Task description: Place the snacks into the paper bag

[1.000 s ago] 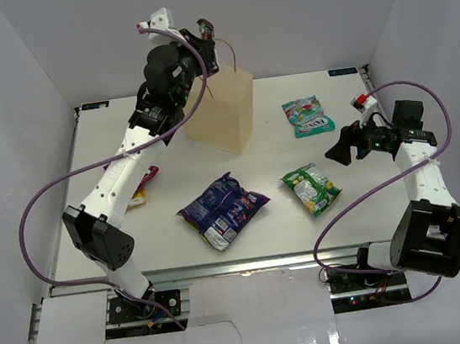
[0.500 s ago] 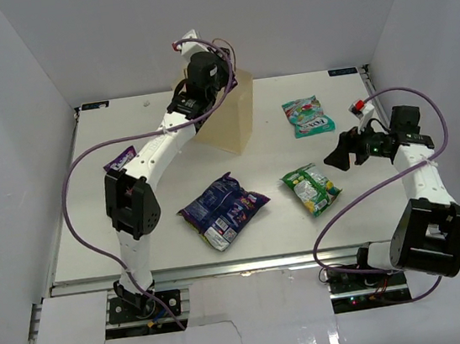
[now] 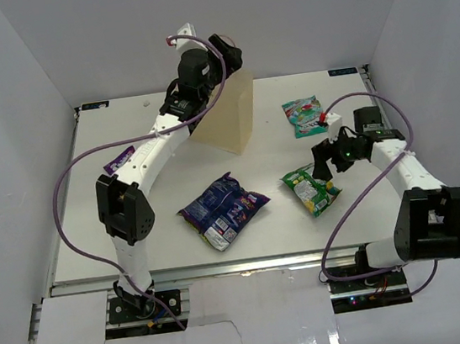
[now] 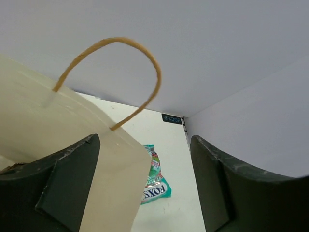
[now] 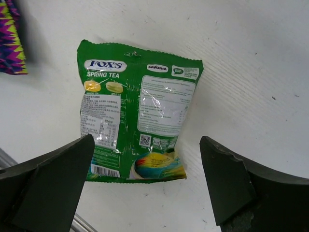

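packets are likely handling as light, soft and slippery items: the glossy film is creasing, and the contents are probably shifting under a pinch. well in front of the paper bag point(image 3: 228, 123), toward the near edge of the white table point(image 3: 164, 253), the large blue-purple bag point(image 3: 222, 209) is lying flat and crumpled. front-right of the paper bag, the green packet point(image 5: 135, 111) is lying flat with its small print facing up. the right gripper point(image 5: 147, 145) is hovering over it with fingers spread wide, holding nothing. a pinch across the packet's narrow width, or on a sealed end seam, is looking like the safest hold, since a flat packet is offering little edge to get under. left of the paper bag, a small dark pack point(image 3: 118, 160) is lying flat. right of the paper bag, the teal-white packet point(image 3: 306, 116) is lying flat. the paper bag is standing on its base, appearing slightly tilted, with one loop handle point(image 4: 145, 72) arching over its rim; its thin walls are likely yielding to any push. the left gripper point(image 4: 145, 140) is hanging above the bag's mouth, fingers spread, gripping nothing. the table is looking smooth and hard, so packets are likely sliding when nudged. white walls point(image 3: 319, 7) are closing in behind and beside the paper bag.
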{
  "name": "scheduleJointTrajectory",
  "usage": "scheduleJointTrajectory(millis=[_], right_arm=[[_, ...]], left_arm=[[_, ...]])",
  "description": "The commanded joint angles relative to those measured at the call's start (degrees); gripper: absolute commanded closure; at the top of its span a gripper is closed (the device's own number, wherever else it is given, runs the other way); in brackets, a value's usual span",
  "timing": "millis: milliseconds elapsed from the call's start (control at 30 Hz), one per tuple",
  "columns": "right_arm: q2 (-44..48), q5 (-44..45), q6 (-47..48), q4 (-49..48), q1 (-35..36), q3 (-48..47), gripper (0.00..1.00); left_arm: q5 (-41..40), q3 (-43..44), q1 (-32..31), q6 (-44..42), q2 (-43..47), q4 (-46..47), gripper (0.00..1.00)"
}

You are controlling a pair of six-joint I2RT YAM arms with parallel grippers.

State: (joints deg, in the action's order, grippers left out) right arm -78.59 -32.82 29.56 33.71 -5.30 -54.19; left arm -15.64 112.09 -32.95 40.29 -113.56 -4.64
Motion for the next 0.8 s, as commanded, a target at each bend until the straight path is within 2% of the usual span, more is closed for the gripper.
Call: scheduleJointTrajectory(millis=[0, 67, 167, 200, 267, 300, 400, 433, 500, 533, 633, 667, 733, 767], right_arm=[[0.0, 17.6, -6.8, -4.1, 5.2, 0.8, 0.03], [-0.8, 17.4, -8.5, -4.8, 7.8, 1.3, 0.02], [-3.6, 18.6, -9.3, -5.2, 9.3, 1.2, 0.02], [-4.4, 18.9, -9.4, -5.4, 9.5, 1.1, 0.02], [-7.2, 17.9, -9.1, -5.0, 9.5, 0.8, 0.03], [-8.7, 17.2, -8.8, -4.7, 9.5, 0.8, 0.04], [-10.3, 12.7, -6.5, -4.0, 9.5, 1.3, 0.09], [-10.9, 9.8, -5.8, -3.8, 9.5, 1.5, 0.12], [-11.5, 7.1, -3.9, -2.7, 9.5, 1.6, 0.21], [-11.9, 5.3, -3.5, -2.3, 9.5, 1.6, 0.32], [-10.5, 2.9, -1.2, -1.2, 9.3, 1.3, 0.52], [-9.9, 2.4, -0.3, -0.8, 9.1, 1.2, 0.65], [-7.7, 0.9, 2.1, -0.2, 8.8, 0.8, 0.81], [-6.9, 0.4, 2.9, 0.0, 8.8, 0.0, 0.86]], left_arm=[[6.9, 0.2, 0.3, -3.5, 8.2, 3.1, 0.13], [11.7, -1.6, 0.4, -6.0, 10.6, 4.2, 0.12], [15.5, -9.0, 0.4, -11.4, 18.1, 6.2, 0.10], [15.6, -14.1, 0.4, -12.7, 20.5, 5.9, 0.10], [13.1, -19.9, 0.4, -15.3, 28.4, 4.2, 0.09], [12.0, -26.0, 0.5, -16.2, 33.9, 2.6, 0.08], [7.4, -36.1, 0.7, -16.7, 42.7, -0.8, 0.07], [6.2, -42.6, 0.9, -15.4, 48.2, -1.9, 0.07], [1.9, -48.6, 1.0, -13.2, 53.5, -6.6, 0.07], [0.9, -53.9, 1.1, -10.1, 58.2, -9.8, 0.07], [-2.3, -61.3, 1.1, -4.4, 65.2, -14.2, 0.07], [-3.1, -65.6, 1.1, 0.0, 69.6, -16.7, 0.07], [-4.5, -69.6, 1.1, 3.6, 73.5, -19.0, 0.07], [-4.8, -72.8, 1.1, 6.7, 76.9, -19.6, 0.07]])
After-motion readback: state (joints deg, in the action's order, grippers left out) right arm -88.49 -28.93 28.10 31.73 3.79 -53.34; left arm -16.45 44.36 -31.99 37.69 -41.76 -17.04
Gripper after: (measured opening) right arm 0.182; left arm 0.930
